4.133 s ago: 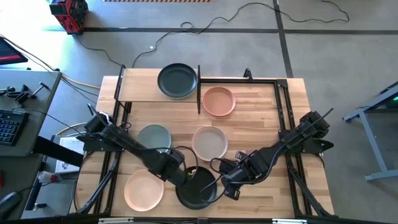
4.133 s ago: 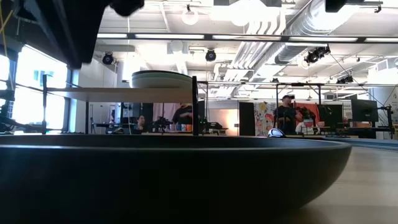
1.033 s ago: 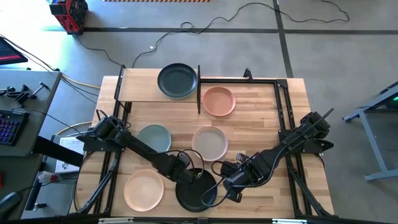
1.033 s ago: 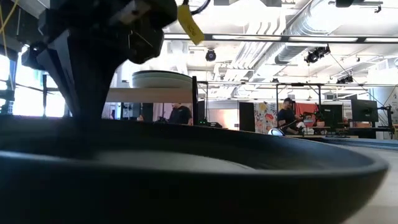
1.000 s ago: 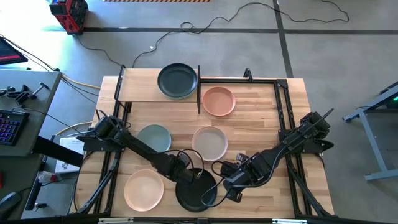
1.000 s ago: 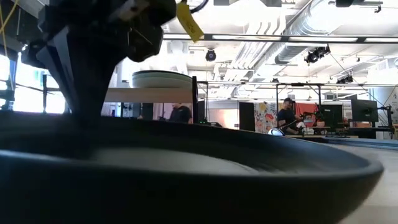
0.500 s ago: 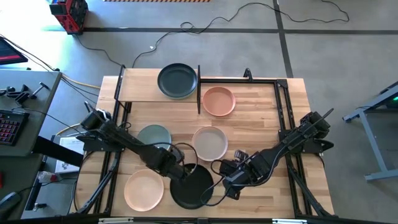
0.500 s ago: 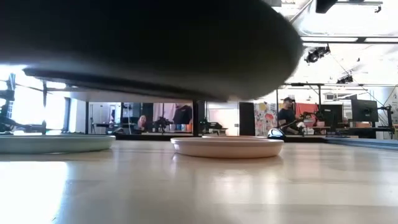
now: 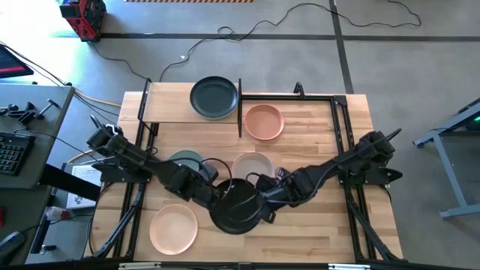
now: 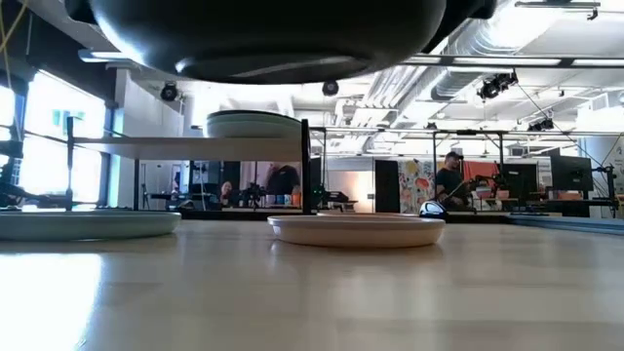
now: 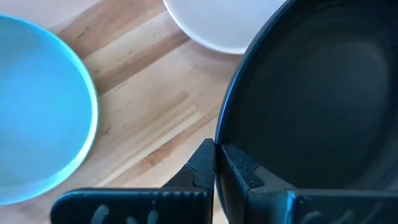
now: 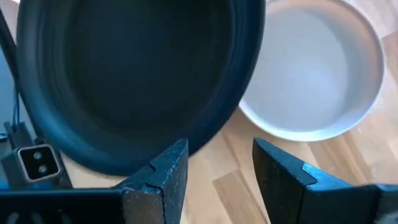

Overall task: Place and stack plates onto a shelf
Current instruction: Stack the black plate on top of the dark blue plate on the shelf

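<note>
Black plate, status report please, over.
Left pincer shut on the black plate, plate lifted clear of the table. Right pincer open beside its rim. Beige plate just beyond it on the path to the shelf.

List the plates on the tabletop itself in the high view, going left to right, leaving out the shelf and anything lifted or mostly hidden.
Cream-peach plate → beige plate → salmon pink plate. The blue-grey plate sits largely under the left arm, so I leave it out.

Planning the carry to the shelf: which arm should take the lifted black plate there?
Left. Its claw is shut on the black plate's rim, plate raised clear of the table. The right claw is open beside it, holding nothing. The shelf sits on the left arm's side.
</note>
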Robot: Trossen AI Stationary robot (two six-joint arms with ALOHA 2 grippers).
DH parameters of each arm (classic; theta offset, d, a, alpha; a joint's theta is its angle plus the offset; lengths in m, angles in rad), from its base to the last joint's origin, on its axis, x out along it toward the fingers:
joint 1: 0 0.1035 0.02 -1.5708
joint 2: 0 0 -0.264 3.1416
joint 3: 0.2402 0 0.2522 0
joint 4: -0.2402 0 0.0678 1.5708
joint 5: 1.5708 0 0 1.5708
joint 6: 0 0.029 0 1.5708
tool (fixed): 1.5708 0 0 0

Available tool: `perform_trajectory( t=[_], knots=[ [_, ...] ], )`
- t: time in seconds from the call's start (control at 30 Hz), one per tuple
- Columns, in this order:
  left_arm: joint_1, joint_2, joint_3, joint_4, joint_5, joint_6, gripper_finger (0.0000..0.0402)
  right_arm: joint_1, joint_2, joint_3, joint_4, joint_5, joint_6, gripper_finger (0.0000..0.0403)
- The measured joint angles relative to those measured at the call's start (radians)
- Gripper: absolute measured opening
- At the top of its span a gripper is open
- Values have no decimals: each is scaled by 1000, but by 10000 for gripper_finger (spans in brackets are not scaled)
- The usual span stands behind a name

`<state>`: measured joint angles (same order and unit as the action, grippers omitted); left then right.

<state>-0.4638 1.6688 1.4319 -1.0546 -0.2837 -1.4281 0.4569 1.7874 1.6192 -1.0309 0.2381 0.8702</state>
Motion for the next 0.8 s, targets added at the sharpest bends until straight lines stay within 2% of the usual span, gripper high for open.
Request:
perform_trajectory(
  t=[0.8],
  knots=[
    [20,4,0,8,-54,19,0,-101,0,0,-5,-5,-68,158]
  ],
)
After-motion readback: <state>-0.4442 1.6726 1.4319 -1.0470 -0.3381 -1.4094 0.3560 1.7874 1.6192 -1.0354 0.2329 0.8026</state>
